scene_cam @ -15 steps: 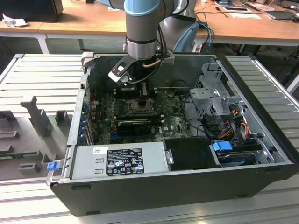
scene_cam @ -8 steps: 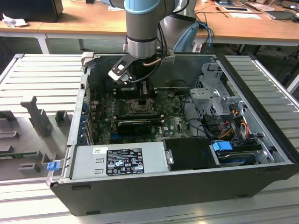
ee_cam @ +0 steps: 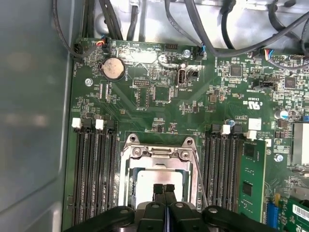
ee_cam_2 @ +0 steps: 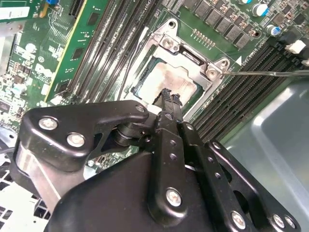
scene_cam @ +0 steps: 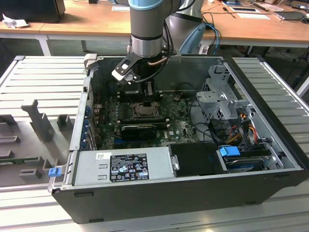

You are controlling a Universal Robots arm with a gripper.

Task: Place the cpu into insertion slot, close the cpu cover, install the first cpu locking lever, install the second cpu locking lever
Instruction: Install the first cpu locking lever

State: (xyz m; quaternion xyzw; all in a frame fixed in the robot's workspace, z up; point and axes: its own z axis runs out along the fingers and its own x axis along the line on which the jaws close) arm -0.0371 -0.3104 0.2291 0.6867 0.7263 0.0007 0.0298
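Observation:
The cpu (ee_cam: 145,180) is a pale square lying flat in the motherboard socket, also seen in the second wrist view (ee_cam_2: 161,77). The silvery cpu cover (ee_cam: 155,154) lies down around it, with the chip showing through its window (ee_cam_2: 193,60). A thin wire locking lever (ee_cam: 200,176) runs along one side of the socket, and a lever rod (ee_cam_2: 270,73) sticks out past the memory slots. My gripper (ee_cam: 164,188) is shut with nothing between its fingertips, directly over the cpu (ee_cam_2: 169,94). Contact with the chip cannot be told. In the exterior view the gripper (scene_cam: 141,93) hangs over the socket (scene_cam: 144,110).
The open computer case (scene_cam: 270,159) surrounds the motherboard (ee_cam: 193,111). Memory slots (ee_cam: 94,169) flank the socket on both sides. Cables (ee_cam: 227,29) hang above the board. A power supply (scene_cam: 125,166) and a drive cage (scene_cam: 219,94) fill the near and right parts of the case.

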